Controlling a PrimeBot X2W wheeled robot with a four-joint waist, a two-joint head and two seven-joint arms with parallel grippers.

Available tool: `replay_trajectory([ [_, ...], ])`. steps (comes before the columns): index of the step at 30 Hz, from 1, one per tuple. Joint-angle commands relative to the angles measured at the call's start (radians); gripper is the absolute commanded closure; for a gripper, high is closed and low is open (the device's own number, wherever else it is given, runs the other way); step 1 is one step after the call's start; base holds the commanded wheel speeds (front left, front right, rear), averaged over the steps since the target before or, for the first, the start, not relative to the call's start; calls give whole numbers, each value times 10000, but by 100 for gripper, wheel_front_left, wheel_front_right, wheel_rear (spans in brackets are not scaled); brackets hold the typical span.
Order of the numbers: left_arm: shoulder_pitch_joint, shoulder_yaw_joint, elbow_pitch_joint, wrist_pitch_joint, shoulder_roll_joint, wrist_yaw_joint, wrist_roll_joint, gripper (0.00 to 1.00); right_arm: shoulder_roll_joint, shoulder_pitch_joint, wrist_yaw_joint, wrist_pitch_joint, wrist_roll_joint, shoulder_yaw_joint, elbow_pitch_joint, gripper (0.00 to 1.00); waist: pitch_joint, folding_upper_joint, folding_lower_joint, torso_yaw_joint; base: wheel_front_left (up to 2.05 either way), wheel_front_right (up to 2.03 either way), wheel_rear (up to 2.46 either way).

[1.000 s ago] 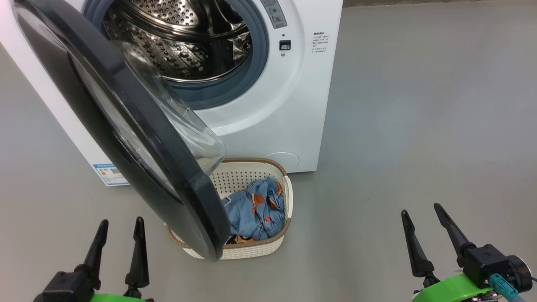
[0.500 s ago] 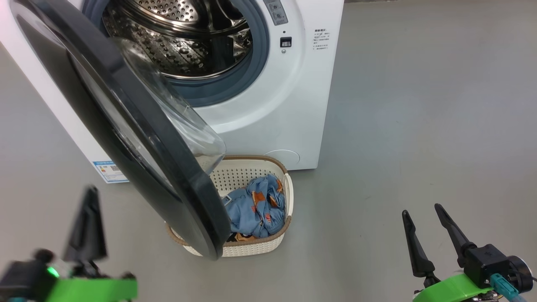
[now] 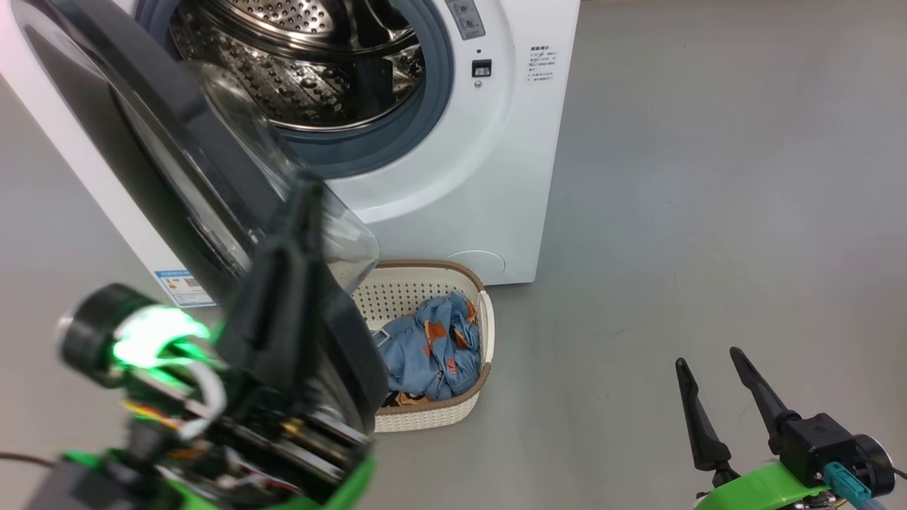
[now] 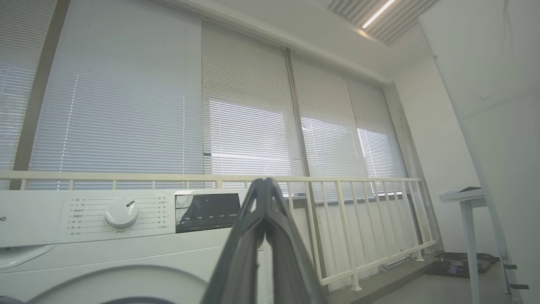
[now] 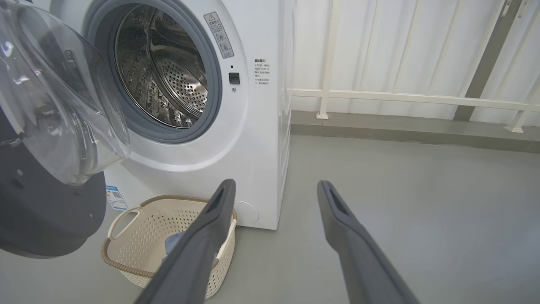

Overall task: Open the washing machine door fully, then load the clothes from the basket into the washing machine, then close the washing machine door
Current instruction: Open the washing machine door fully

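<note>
1. Head view: a white washing machine (image 3: 453, 177) stands on a grey floor (image 3: 708, 177). Its round black-rimmed door (image 3: 152, 152) hangs partly open, swung out at an angle towards the camera.
2. The door is not yet fully back. Its lower edge overlaps the left part of the basket (image 3: 432, 418), which sits on the floor just in front of the machine.
3. The clothes (image 3: 429, 347), mostly light blue with orange prints, all lie bunched in the basket. The steel drum (image 3: 312, 64) looks empty as far as it shows.
4. The left gripper (image 3: 306, 195) is blurred, lifted in front of the door's free edge. Its two fingers are pressed together with nothing between them. Whether it touches the door cannot be told.
5. Left wrist view: the same pressed-together fingers point up past the control panel (image 4: 122, 215) towards window blinds (image 4: 126, 105).
6. The right gripper (image 3: 708, 356) is low at the right, well apart from the basket, with its fingers spread and empty.
7. Judgement: the task is at its first step. The door looks only partly opened. Swinging it fully open, loading the clothes and closing the door all remain.
</note>
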Motion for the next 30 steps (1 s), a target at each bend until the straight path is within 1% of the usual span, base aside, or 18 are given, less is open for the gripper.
replay_trajectory([
  [1,-387,-26,-245,-19,128,-16,91,100,-41,-259,16,-47,120,282,-190,0,1,0,0,-17,0,0,0],
  [8,-411,-1640,218,-19,2,-16,-215,100,-41,-230,16,-47,149,456,-128,0,55,0,0,-81,0,0,0],
  [9,-411,-1640,218,-19,2,-16,-215,100,-41,-230,16,-47,149,456,-128,0,55,0,0,-81,0,0,0],
  [12,-378,-2109,504,-19,-52,-16,-322,100,-41,-253,16,-47,220,690,-82,0,60,0,0,-103,0,0,0],
  [16,-368,-2300,676,-19,-94,-16,-343,100,-41,-261,16,-47,229,729,-54,0,59,0,0,-110,0,0,0],
  [17,-201,-2807,1006,-19,-76,-16,-484,100,-41,-255,16,-47,237,764,-6,0,40,0,0,-146,0,0,0],
  [20,8,-3343,1746,-19,-65,-16,-591,100,-41,-251,16,-47,265,809,58,0,25,0,0,-168,0,0,0],
  [26,417,-3252,2840,-19,-85,-16,-772,100,-41,-243,16,-47,294,930,106,0,58,0,0,-231,0,0,0],
  [30,479,-3068,3028,-19,-113,-16,-750,100,-41,-235,16,-47,244,919,129,0,61,0,0,-211,0,0,0],
])
